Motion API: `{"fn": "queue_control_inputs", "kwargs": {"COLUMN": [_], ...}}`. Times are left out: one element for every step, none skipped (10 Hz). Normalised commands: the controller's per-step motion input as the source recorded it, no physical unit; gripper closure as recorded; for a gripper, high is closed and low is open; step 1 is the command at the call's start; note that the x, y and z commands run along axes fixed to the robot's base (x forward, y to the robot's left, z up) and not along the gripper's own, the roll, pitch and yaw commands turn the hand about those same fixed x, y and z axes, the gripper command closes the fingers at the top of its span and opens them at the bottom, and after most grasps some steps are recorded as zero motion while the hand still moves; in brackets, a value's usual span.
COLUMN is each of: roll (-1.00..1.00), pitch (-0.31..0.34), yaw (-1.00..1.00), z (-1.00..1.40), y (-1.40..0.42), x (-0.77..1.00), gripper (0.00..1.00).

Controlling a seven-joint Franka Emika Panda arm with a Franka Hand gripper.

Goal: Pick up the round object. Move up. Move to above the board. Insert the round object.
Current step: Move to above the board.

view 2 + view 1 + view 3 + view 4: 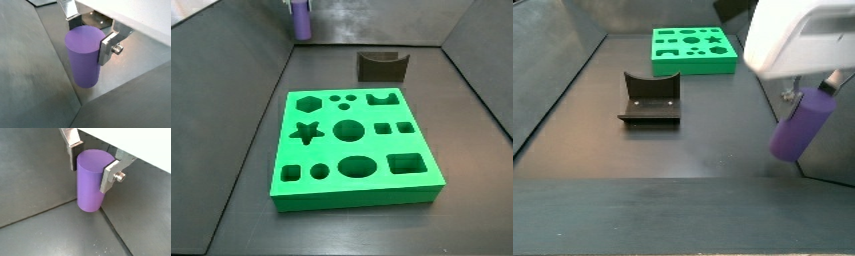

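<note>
In both wrist views the gripper (93,163) is showing close up, its two flat silver fingers (110,175) pressing against opposite sides of the round object (91,180), a matte purple cylinder standing upright between them, so the gripper is closing narrowly on it and holding it near its top. These views are giving only the grey worktop (40,230) and a corner seam beneath the cylinder; whether its lower end is touching the worktop I cannot tell. A side view is showing what they are not: the board (352,145), bright green with star, hexagon, round, square and oval holes, is lying well apart from the gripper, with a dark grey notched block (381,66) sitting between board and gripper, off to one side. There the cylinder (301,20) is appearing small at the far corner, the gripper itself cropped to its fingertips. In a side view from the opposite end, the arm's pale wrist housing (800,35) is hanging over the cylinder (803,125), which is leaning slightly in the picture, while the block (651,98) and board (696,50) are lying beyond it.
</note>
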Motion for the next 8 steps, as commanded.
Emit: {"fn": "queue_control_inputs", "kwargs": {"roll": [0.21,0.20,0.16,0.14,0.09,0.08,0.07,0.06], "pitch": [-0.011,-0.001,0.055,0.075,0.113,0.115,0.110,0.104], "yaw": [0.12,0.12,0.08,0.07,0.05,0.04,0.03,0.03], "z": [1.00,1.00,1.00,1.00,1.00,1.00,1.00,1.00], "y": [0.30,0.30,0.26,0.25,0.22,0.21,0.18,0.17], "x": [0.03,0.03,0.02,0.03,0.02,0.02,0.02,0.01], "gripper": [1.00,1.00,1.00,1.00,1.00,1.00,1.00,1.00]}}
